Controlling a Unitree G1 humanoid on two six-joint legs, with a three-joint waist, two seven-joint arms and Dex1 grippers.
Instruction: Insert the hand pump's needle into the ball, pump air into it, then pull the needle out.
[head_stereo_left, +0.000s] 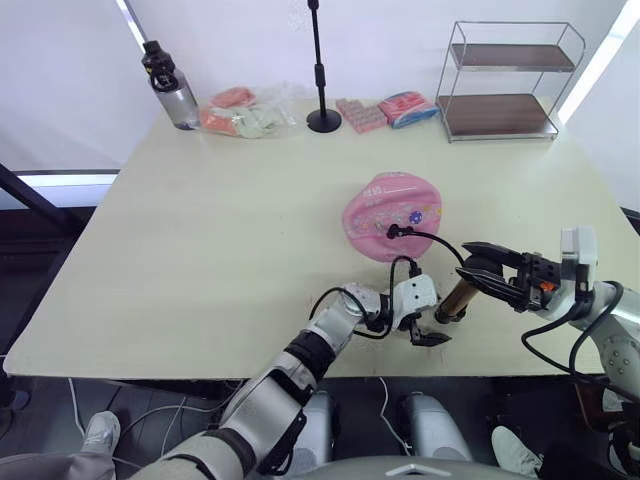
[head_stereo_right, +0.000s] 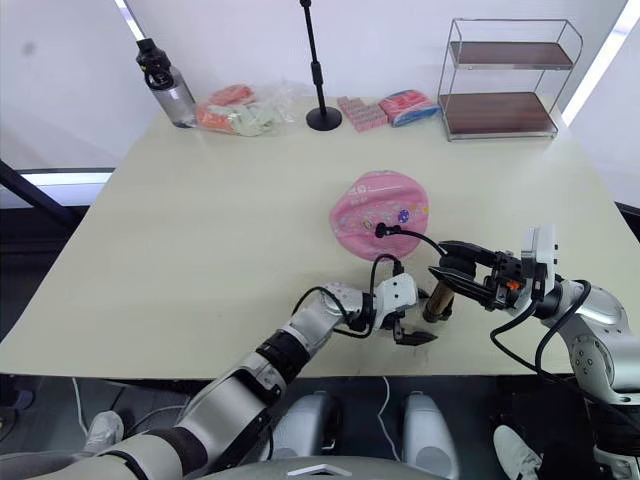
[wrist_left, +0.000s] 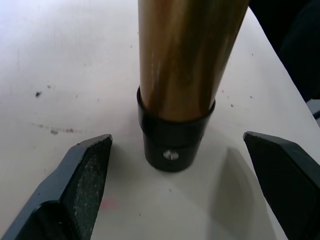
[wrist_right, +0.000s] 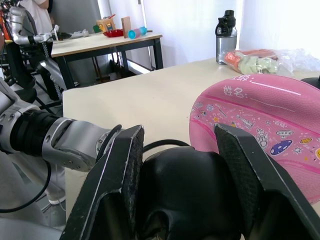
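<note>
One hand pump (head_stereo_left: 456, 300) stands near the table's (head_stereo_left: 200, 260) near edge, right of centre: a smooth bronze-gold metal cylinder set in a black round foot, tilted slightly. One thin black hose (head_stereo_left: 432, 240) arcs from it up to the ball (head_stereo_left: 392, 215), a single glossy pink ball, flattish and dented, printed with small cartoon figures and pale lettering, lying on the table just beyond the pump. The hose end touches the ball's near side.

Two grippers are at the pump. The left gripper (wrist_left: 190, 180) sits low by the foot, its two black fingers spread wide on either side of the foot with table showing between each finger and the foot. The right gripper (wrist_right: 182, 185) comes in from the right at the pump's top, its two textured black fingers pinching the rounded black handle (wrist_right: 185, 195).

Along the far edge, from left to right: one dark-capped water bottle (head_stereo_left: 170, 88), one clear plastic bag (head_stereo_left: 245, 115) of orange and pale items, one black stand (head_stereo_left: 321, 70) on a round base, two pink packets (head_stereo_left: 385, 110), and one wire shelf (head_stereo_left: 505, 80) with two brown wooden tiers.
</note>
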